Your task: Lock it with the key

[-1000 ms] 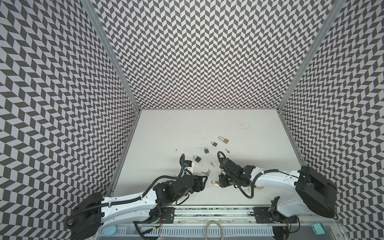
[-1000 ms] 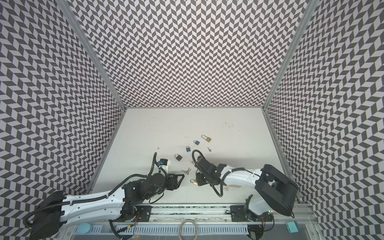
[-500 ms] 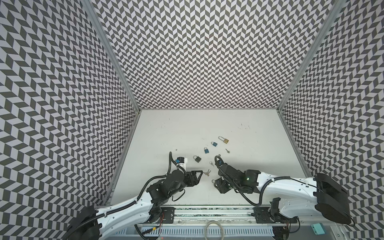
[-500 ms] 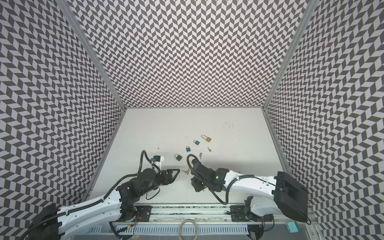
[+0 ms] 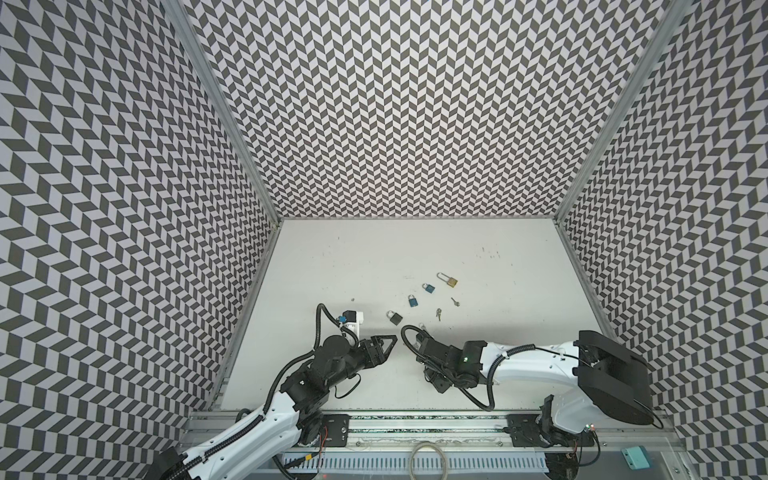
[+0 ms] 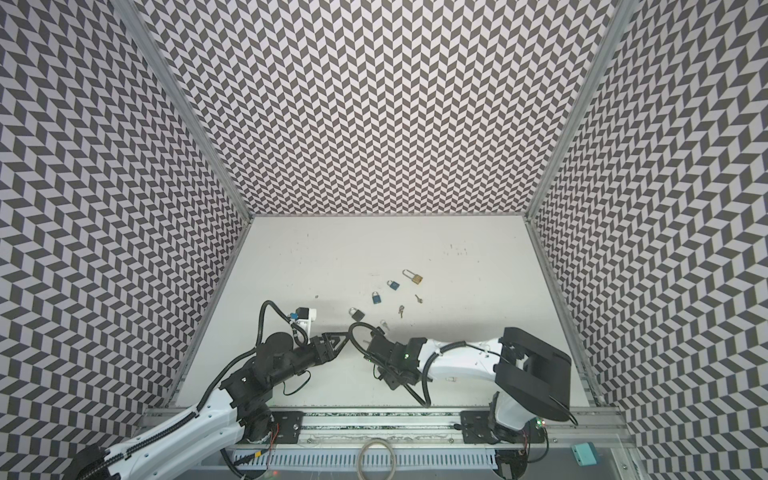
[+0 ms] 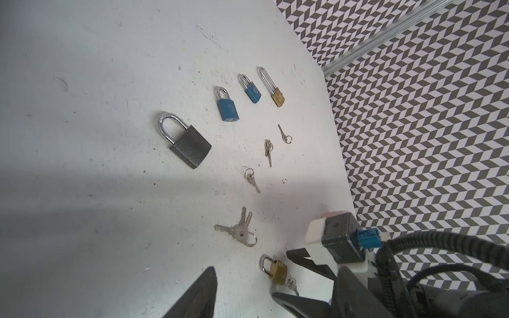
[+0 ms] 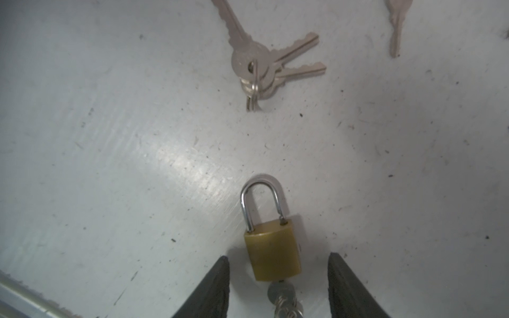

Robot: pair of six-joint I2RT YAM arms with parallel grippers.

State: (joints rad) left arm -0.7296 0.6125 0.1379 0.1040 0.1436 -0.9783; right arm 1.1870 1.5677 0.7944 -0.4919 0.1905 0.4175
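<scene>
White and scuffed, the desk (image 5: 498,257) carries everything, boxed in by chevron-patterned walls (image 5: 415,104). Both arms reach in from its front edge, the left arm (image 5: 257,432) slanting toward the middle and the right arm (image 5: 536,365) running along the front edge to meet it.

The left claw (image 5: 386,349) points toward the right one, its fingers apart and nothing between them. The right claw (image 8: 278,257) sits near the middle of the front edge. Its fingers are spread to either side of the small brass padlock (image 8: 271,247), with a gap on each flank.

A dark grey padlock (image 7: 190,148) lies flat near the desk's middle. From there a row slants toward the far right corner: a blue padlock (image 7: 228,108), a second blue padlock (image 7: 253,93), then a long-shackled brass padlock (image 7: 277,97).

The small brass padlock lies flat, hidden under the right arm in both top views. Both shackle legs meet its body, and a key (image 8: 281,291) sticks out of its bottom end, a ring hanging from it.

A bunch of three keys (image 8: 256,63) lies just beyond its shackle, apart from it. Three smaller key sets (image 7: 252,179) (image 7: 268,150) (image 7: 283,133) are scattered between that bunch and the row of padlocks.
</scene>
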